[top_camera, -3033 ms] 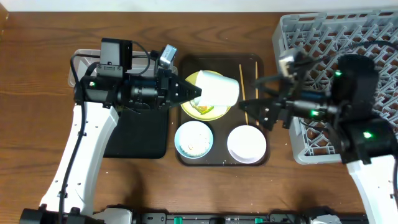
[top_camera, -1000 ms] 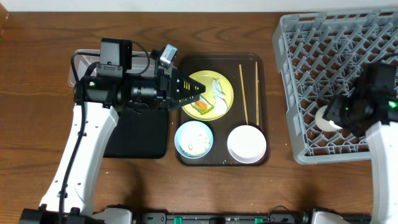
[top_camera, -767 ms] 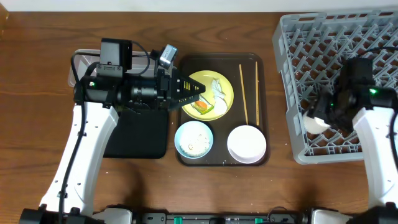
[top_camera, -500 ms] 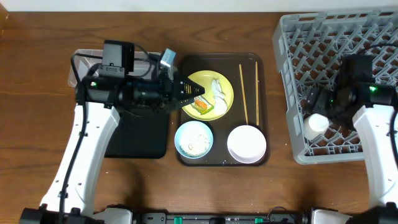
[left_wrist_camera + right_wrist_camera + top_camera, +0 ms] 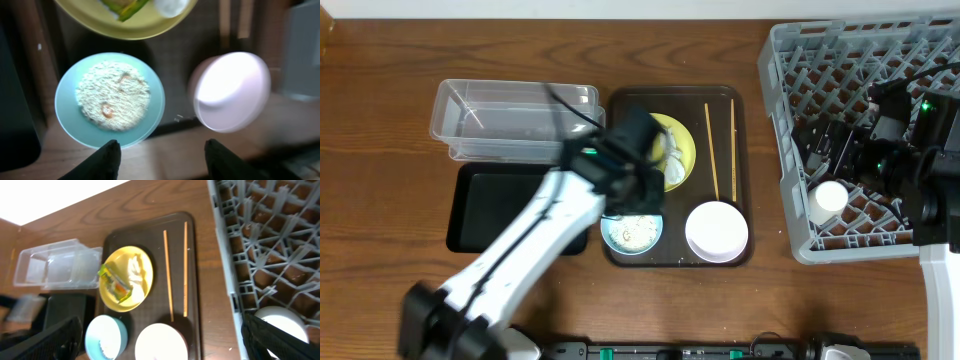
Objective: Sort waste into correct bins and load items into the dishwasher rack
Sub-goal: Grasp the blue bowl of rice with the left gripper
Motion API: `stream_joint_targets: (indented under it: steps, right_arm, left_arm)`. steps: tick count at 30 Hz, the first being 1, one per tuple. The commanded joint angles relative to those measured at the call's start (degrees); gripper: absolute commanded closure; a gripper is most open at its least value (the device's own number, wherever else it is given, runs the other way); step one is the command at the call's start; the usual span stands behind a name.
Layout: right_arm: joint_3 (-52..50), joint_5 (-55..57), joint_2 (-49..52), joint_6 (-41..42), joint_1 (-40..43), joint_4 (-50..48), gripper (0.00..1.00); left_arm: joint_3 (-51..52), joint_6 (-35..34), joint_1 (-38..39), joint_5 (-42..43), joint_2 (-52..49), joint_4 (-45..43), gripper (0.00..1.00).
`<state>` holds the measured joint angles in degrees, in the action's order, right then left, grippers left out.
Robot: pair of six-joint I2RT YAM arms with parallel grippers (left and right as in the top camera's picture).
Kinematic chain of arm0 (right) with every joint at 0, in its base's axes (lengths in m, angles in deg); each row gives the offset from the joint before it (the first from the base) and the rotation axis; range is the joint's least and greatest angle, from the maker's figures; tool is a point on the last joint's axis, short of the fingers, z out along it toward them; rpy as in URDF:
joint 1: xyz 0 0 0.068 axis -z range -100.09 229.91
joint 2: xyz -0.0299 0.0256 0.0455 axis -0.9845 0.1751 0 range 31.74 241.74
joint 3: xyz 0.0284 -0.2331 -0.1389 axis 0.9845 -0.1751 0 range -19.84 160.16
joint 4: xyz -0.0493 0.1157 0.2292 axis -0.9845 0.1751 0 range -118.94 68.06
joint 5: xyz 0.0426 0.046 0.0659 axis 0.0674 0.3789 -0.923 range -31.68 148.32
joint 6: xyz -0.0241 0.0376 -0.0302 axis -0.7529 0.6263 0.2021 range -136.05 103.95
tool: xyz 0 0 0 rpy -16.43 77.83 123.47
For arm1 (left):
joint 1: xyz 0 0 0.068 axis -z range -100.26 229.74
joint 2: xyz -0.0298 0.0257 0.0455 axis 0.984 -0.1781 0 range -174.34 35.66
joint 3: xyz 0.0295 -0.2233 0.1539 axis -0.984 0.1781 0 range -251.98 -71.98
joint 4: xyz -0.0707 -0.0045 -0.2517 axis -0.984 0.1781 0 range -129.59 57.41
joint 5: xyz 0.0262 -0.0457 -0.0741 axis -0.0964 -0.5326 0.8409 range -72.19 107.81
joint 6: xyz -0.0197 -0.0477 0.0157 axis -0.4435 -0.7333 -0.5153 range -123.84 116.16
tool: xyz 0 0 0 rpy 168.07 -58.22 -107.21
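Above the middle of the serving tray (image 5: 625, 105), the left claw (image 5: 161, 145) spreads wide, empty, over the light-blue bowl (image 5: 65, 105) of rice (image 5: 112, 95) and the blur-smeared white bowl (image 5: 230, 92). Right of that tray, the right claw (image 5: 161, 322) also gapes empty above the dishwasher rack (image 5: 840, 60); its finger (image 5: 290, 345) hides part of the white cup (image 5: 280, 317) there.

Two bowls (image 5: 230, 90), two chopsticks (image 5: 732, 150), one plate (image 5: 140, 292)
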<state>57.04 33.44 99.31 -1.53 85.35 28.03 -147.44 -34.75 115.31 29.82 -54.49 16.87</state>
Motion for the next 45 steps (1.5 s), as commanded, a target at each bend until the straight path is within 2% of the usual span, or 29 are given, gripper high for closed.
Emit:
stream_joint_targets:
  steps: [1, 7, 10, 13, 17, 27, 30, 33, 34, 39, 42, 45]
  right_arm:
    - [0.6, -2.8, -0.2, 0.2, -0.5, 0.6, 0.01]
    - [0.6, -2.8, -0.2, 0.2, -0.5, 1.5, 0.01]
    - [0.6, -2.8, -0.2, 0.2, -0.5, 1.6, 0.01]
    - [0.6, -2.8, -0.2, 0.2, -0.5, 1.7, 0.01]
    - [0.6, -2.8, -0.2, 0.2, -0.5, 1.7, 0.01]
    - [0.6, -2.8, -0.2, 0.9, -0.5, 1.7, 0.01]
    - [0.6, -2.8, -0.2, 0.9, -0.5, 1.5, 0.02]
    - [0.6, -2.8, -0.2, 0.9, -0.5, 1.6, 0.01]
    - [0.6, -2.8, -0.2, 0.9, -0.5, 1.6, 0.01]
    - [0.6, -2.8, -0.2, 0.9, -0.5, 1.6, 0.01]
    - [0.6, -2.8, -0.2, 0.9, -0.5, 1.6, 0.01]
    - [0.6, -2.8, -0.2, 0.9, -0.5, 1.5, 0.01]
  left_arm:
    - [0.4, -8.5, 4.5, -8.9, -5.6, -0.6, 0.48]
    - [0.3, -9.9, 9.3, -11.7, -14.1, -3.4, 0.53]
    - [0.3, -10.1, 9.4, -13.1, -16.7, -3.4, 0.60]
    - [0.4, -10.1, 9.4, -13.1, -18.6, -3.7, 0.71]
    - [0.3, -10.1, 9.4, -12.6, -19.5, -4.1, 0.94]
    - [0.2, -8.8, 9.4, -11.0, -15.1, -3.7, 0.94]
    - [0.2, -8.8, 9.4, -11.3, -15.3, -4.1, 0.86]
    - [0.3, -8.8, 9.5, -11.4, -16.5, -4.3, 0.83]
    - [0.3, -8.8, 9.5, -11.4, -17.1, -4.4, 0.78]
    - [0.4, -8.8, 9.5, -11.4, -19.3, -4.7, 0.76]
    - [0.4, -8.8, 9.8, -11.4, -20.1, -4.7, 0.77]
    - [0.4, -8.8, 10.3, -11.3, -20.3, -4.7, 0.94]
